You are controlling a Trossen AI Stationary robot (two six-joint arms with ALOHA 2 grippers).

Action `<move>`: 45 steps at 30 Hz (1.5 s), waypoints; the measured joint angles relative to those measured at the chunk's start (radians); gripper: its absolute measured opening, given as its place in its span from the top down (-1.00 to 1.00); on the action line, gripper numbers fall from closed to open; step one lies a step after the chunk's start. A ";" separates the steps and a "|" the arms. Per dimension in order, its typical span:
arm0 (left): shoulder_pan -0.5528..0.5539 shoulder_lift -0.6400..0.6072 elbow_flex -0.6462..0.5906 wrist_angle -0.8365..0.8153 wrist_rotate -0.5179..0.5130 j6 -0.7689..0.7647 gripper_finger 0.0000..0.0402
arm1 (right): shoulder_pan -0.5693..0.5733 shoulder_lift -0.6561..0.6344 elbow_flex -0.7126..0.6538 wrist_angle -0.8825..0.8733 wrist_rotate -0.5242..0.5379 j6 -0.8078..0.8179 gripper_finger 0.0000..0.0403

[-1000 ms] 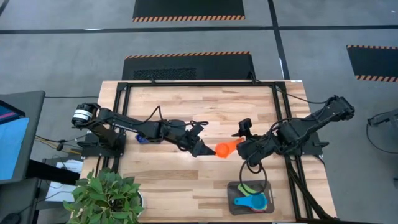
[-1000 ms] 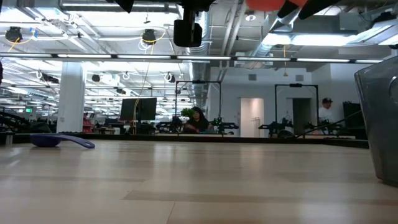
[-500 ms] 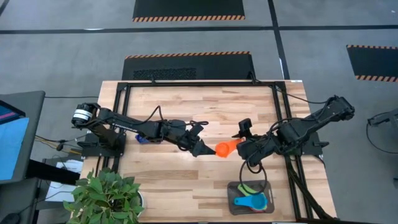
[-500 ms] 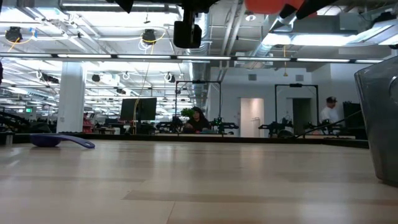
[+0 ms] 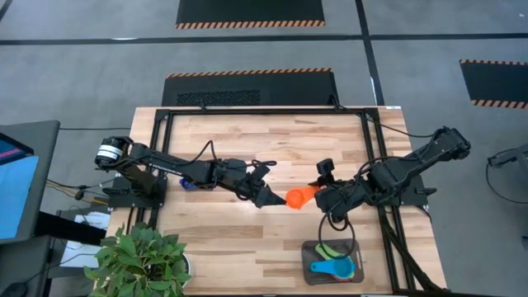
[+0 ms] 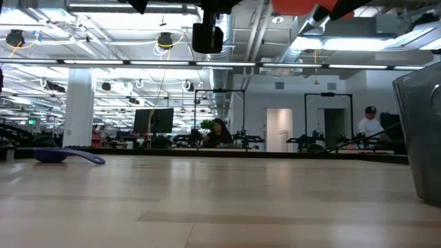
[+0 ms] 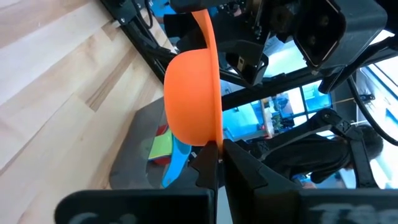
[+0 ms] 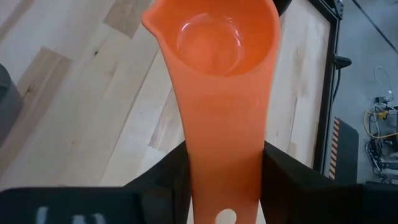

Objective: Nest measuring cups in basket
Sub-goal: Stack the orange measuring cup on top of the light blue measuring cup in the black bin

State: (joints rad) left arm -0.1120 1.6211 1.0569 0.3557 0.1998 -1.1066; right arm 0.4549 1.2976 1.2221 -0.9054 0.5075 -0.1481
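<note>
Passing the orange cup point(image 5: 296, 198) in mid-air over the table centre: left gripper point(image 5: 275, 198) clamps its rim, right gripper point(image 5: 318, 196) straddles the handle, not visibly gripping. Next, probably, left releases; basket point(image 5: 307, 248) at five o'clock.

One measuring cup point(image 5: 298, 197) hangs mid-table, the basket point(image 5: 306, 251) before it, another cup point(image 5: 186, 184) far left.

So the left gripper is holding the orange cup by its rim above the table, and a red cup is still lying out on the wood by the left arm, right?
Not quite: the cup lying on the wood is blue, not red, as the low view shows. The left gripper does hold the orange cup by its rim above the table.
</note>
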 joint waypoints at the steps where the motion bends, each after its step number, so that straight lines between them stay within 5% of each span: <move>1: 0.000 0.000 0.000 0.000 -0.004 0.003 1.00 | 0.000 0.000 0.000 0.000 0.001 0.002 0.15; 11: 0.000 0.000 0.000 0.000 -0.006 0.013 0.96 | 0.000 0.000 0.000 -0.003 -0.010 0.018 0.31; 20: 0.000 0.000 0.000 0.001 -0.026 0.025 0.96 | 0.000 0.000 0.000 -0.003 -0.010 0.020 0.09; 27: 0.000 0.000 0.000 0.002 -0.026 0.025 0.94 | 0.000 0.000 0.000 -0.007 -0.011 0.020 0.31; 36: 0.001 0.000 0.000 0.006 -0.031 0.015 0.56 | 0.000 0.000 0.000 -0.029 -0.016 0.054 0.11; 45: 0.001 0.000 0.000 0.005 -0.024 0.002 0.24 | 0.000 0.000 0.000 -0.034 -0.037 0.054 0.27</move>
State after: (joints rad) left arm -0.1112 1.6211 1.0572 0.3607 0.1753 -1.1050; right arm 0.4553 1.2972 1.2221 -0.9391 0.4701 -0.0944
